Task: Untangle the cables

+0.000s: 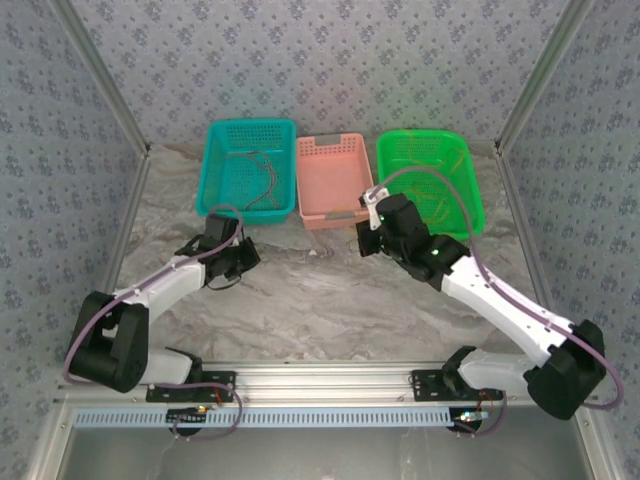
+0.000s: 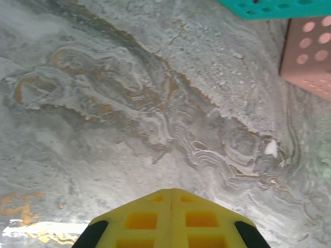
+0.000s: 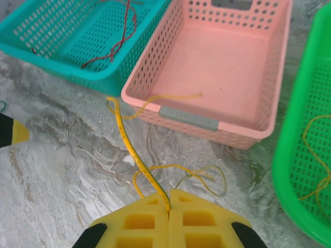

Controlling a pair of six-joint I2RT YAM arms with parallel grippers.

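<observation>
Cables [image 3: 155,167] part sorted — one tangle [image 3: 201,174] left.
Right jaws pinch yellow cable [image 3: 126,135] high above table [image 3: 62,155] before pink basket [image 3: 150,72]; left jaws pressed together, empty. Red cable [image 3: 122,41] already in teal basket [image 3: 77,72] beside it.

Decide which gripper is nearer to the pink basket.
Right. The right gripper hangs just before the pink basket's near wall, shut on a yellow cable. The left gripper is farther off, over the table before the teal basket.
</observation>
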